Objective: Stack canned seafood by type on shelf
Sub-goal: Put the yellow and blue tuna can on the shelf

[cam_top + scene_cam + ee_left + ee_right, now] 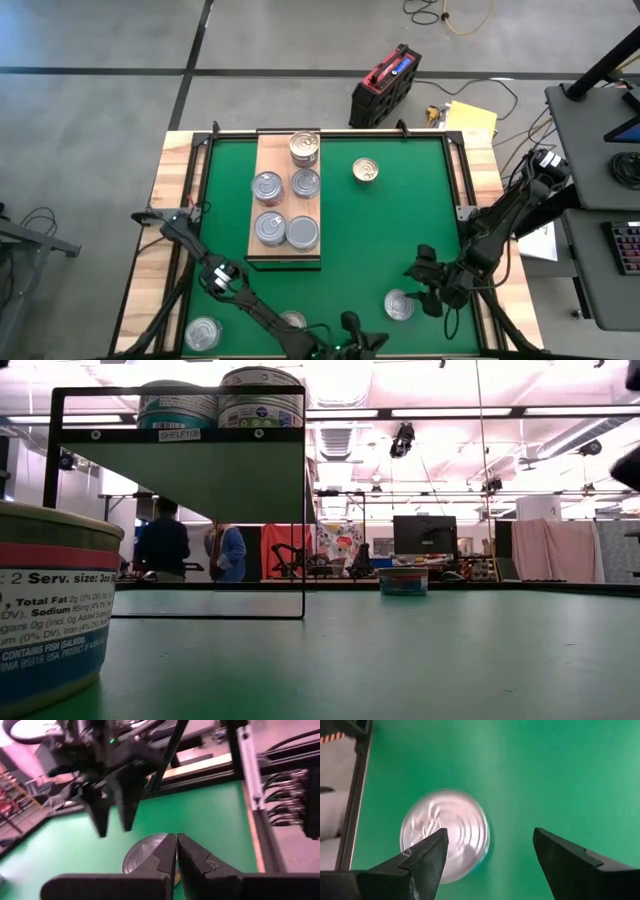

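The wooden shelf (268,150) holds several silver-lidded cans, among them one at its far end (304,148) and two at its near end (285,231). A gold-lidded can (366,171) lies on the green mat to the right of the shelf. Another silver can (399,305) (445,836) lies near the front right. My right gripper (428,280) (490,837) hangs open just above and beside it, with one finger over the can's rim in the right wrist view. My left gripper (362,340) (176,852) is shut and empty at the front edge, pointing at that can (142,860).
Two more cans lie at the front left (203,333) and under the left arm (293,320). The low view shows a large can up close (50,610) and the shelf's black frame (180,435). A red case (385,85) sits on the floor behind the table.
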Robot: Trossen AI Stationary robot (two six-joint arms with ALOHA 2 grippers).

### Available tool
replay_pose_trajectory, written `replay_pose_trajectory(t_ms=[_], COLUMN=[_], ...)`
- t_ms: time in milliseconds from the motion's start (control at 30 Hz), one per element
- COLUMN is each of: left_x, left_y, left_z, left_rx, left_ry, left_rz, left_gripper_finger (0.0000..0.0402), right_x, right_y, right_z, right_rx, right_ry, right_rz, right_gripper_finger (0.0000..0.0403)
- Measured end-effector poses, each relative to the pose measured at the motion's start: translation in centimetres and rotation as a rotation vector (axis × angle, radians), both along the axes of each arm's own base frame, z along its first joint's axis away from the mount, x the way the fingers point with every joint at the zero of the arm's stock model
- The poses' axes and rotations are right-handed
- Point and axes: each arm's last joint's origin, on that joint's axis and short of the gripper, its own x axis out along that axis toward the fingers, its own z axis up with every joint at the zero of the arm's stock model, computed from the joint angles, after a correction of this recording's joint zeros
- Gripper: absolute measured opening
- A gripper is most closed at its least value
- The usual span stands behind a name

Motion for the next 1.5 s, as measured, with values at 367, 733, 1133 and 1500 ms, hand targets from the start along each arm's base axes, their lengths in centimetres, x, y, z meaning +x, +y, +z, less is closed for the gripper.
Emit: replay_pose_trajectory(t_ms=[367, 733, 1133, 1500], left_x=[-3.9, -6.6, -9.1, -10.7], left_y=[-1.7, -0.3, 1.4, 1.9], left_z=[5.6, 6.0, 7.9, 9.0], left_rx=[-0.024, -0.180, -0.133, -0.003], left_ry=[0.116, 0.383, 0.535, 0.539], left_rz=[-0.128, -0.132, -0.057, 0.009], left_gripper_finger=[0.0000, 0.0000, 0.0000, 0.0000], right_x=[0.9, 1.0, 1.3, 1.4], right_y=[0.7, 0.6, 0.3, 0.4], right_z=[2.2, 2.3, 1.8, -0.7], right_rx=[-0.119, -0.215, -0.071, -0.056], right_ry=[-0.128, -0.169, -0.033, 0.094], right_rz=[0.074, 0.106, 0.131, 0.066], right_gripper_finger=[0.0237, 0.0202, 0.0204, 0.0244])
